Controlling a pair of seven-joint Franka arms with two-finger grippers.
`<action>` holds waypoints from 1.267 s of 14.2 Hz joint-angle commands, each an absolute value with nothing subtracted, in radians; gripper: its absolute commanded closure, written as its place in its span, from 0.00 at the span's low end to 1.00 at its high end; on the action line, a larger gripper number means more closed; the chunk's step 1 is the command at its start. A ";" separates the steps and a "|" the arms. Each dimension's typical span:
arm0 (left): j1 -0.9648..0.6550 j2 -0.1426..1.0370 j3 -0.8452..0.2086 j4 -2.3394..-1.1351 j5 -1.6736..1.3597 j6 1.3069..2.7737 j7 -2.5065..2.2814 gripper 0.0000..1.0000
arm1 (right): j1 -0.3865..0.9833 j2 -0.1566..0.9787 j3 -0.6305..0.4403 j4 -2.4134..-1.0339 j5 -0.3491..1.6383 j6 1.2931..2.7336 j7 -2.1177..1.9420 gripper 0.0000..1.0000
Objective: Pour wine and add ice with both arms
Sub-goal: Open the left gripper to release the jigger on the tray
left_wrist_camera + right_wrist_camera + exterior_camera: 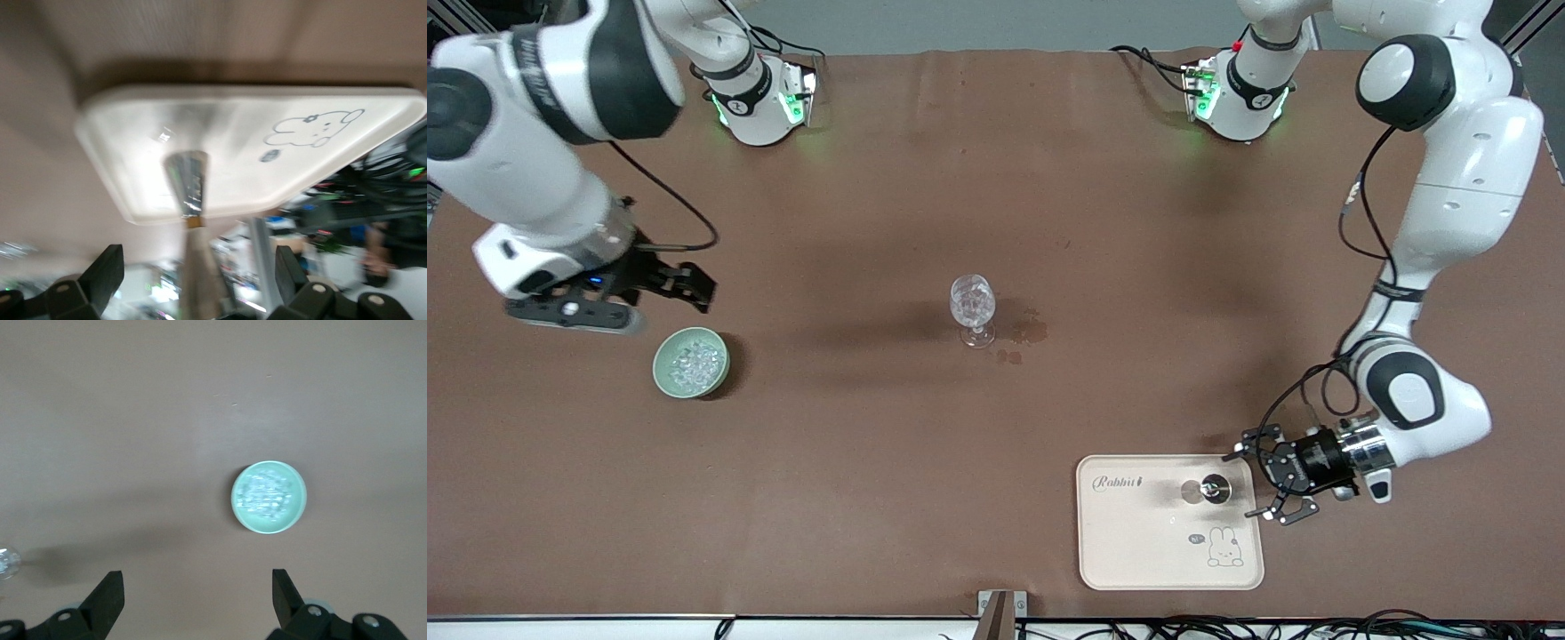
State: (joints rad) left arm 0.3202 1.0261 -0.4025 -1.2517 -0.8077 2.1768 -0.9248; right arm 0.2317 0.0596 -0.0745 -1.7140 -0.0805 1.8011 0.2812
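I worked in a robotics lab: my two arms were bolted to a brown-covered table (996, 178), with loose cables (1227, 627) along its edge.

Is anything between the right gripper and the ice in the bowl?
Nothing visible. The right gripper hangs open in the air well above the pale green bowl, with the ice lying uncovered inside. The right wrist view shows only bare table around the bowl. The stemmed glass stands apart, mid-table.

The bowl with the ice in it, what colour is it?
Pale green. The bowl shows best in the right wrist view, with the clear ice glinting inside.
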 commanded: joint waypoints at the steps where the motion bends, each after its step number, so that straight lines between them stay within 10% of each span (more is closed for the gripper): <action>1: 0.344 0.927 -0.410 -1.289 -0.515 2.093 -0.922 0.00 | 0.131 -0.020 -0.055 -1.760 -0.069 1.755 0.235 0.00; 11: 0.327 0.643 -0.462 -1.281 -0.100 1.758 -0.827 0.00 | 0.020 -0.019 -0.067 -1.481 -0.008 1.528 0.061 0.00; 18: 0.304 0.398 -0.524 -1.285 0.101 1.573 -0.556 0.00 | 0.038 -0.017 -0.058 -1.554 -0.011 1.528 -0.043 0.00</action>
State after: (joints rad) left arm 0.3009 0.4811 -0.5022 -1.2512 0.0503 1.6056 -0.6148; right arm 0.0401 -0.0064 -0.0611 -1.5311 -0.0192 1.5248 0.0078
